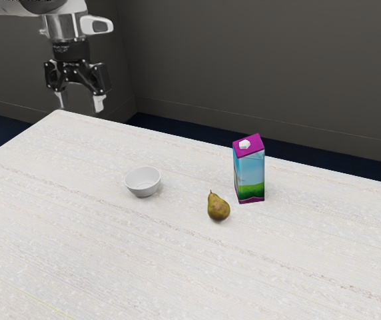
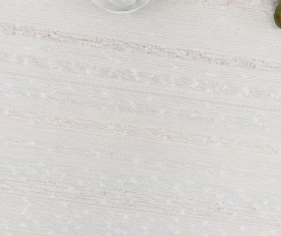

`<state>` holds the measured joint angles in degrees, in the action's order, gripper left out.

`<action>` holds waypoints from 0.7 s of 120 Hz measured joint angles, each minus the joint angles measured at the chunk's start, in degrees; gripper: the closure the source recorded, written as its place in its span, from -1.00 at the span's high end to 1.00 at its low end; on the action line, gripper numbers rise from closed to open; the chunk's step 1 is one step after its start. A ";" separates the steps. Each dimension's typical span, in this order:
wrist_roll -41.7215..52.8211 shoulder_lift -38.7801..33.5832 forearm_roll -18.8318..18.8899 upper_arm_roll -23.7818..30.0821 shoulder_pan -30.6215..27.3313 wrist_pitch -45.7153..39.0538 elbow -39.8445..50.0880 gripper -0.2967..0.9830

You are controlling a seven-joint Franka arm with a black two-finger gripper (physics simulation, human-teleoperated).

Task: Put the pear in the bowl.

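A pale, whitish table point(image 1: 77, 233) with a streaked, woven-looking surface stands before a dark grey wall point(image 1: 244, 60), with dark blue floor point(image 1: 157, 124) between them. The gripper point(image 1: 81, 107), black with light fingertips, hangs pointing down by the table's far corner on the exterior view's left; its two fingers are spread wide, with clear space between them. It appears to be raised above the level of the tabletop, though its exact height is hard to judge. Above it, the white and silver arm point(image 1: 64, 27) reaches in from the upper left of the exterior view. Outward from that corner, toward the exterior view's right, a small, round white bowl point(image 1: 143, 181) sits upright on the table, nearer the far edge than the near one. Farther right and a little closer to the viewer, the pear point(image 1: 218, 208), green-brown and stem up, rests on the bare table, apart from the bowl. Near the pear, toward the far edge, a tall carton point(image 1: 250, 177) stands upright, blue and green with a purple top and white cap. The wrist view shows part of the bowl and part of the pear.
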<state>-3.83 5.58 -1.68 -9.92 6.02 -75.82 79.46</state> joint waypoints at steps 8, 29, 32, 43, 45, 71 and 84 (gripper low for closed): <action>-0.33 0.24 -0.29 -0.01 -0.33 -2.14 -0.03 0.54; -3.26 2.55 -0.88 1.03 0.01 -6.16 -2.48 0.54; -4.32 3.01 -1.05 1.17 0.40 -6.92 -2.76 0.54; -9.35 5.16 -1.21 1.26 1.62 -10.28 -3.15 0.54; -10.51 5.48 -1.08 1.27 2.01 -10.86 -3.17 0.54; -24.41 12.66 -1.79 0.02 6.54 -16.31 -2.99 0.54; -30.62 14.60 -6.26 -0.48 6.43 -19.82 -0.43 0.54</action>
<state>-34.45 20.17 -7.94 -10.40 12.45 -95.64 79.03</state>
